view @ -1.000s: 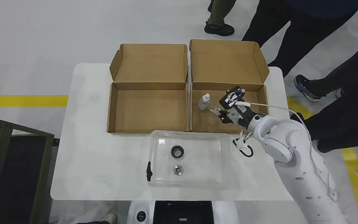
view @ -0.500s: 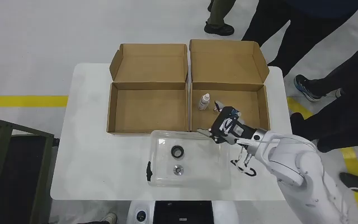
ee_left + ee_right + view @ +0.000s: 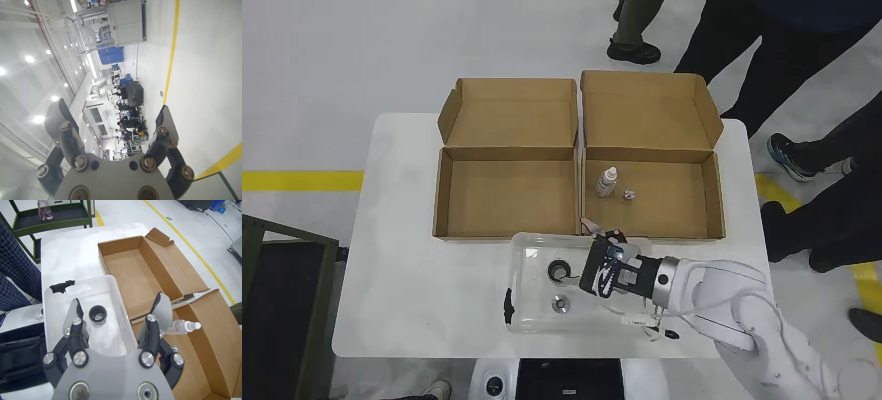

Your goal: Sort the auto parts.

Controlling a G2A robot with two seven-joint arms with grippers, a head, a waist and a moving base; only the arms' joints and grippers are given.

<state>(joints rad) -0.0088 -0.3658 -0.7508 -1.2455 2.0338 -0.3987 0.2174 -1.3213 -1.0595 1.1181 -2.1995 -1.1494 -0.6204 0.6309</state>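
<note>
My right gripper [image 3: 589, 256] hangs open over the clear plastic tray [image 3: 532, 320], with nothing between its fingers. A black ring [image 3: 560, 269] and a small metal part [image 3: 560, 303] lie in the tray. In the right wrist view the black ring [image 3: 98, 314] sits beyond the open right gripper [image 3: 119, 306], inside the tray [image 3: 56, 294]. A small white bottle [image 3: 607, 181] and a tiny metal part [image 3: 630, 194] lie in the right cardboard box [image 3: 682, 205]. The left cardboard box [image 3: 507, 195] holds nothing. My left gripper [image 3: 113, 117] is open and faces the room.
Both boxes have their lids folded back toward the far edge of the white table [image 3: 412, 250]. The bottle [image 3: 181, 326] lies near the right box's wall by the left box. A green cart [image 3: 51, 220] stands past the table's end. People's legs stand beyond the far right corner.
The right gripper moved from over the right box to over the clear tray. A tiny metal part now lies in the right box beside the bottle.
</note>
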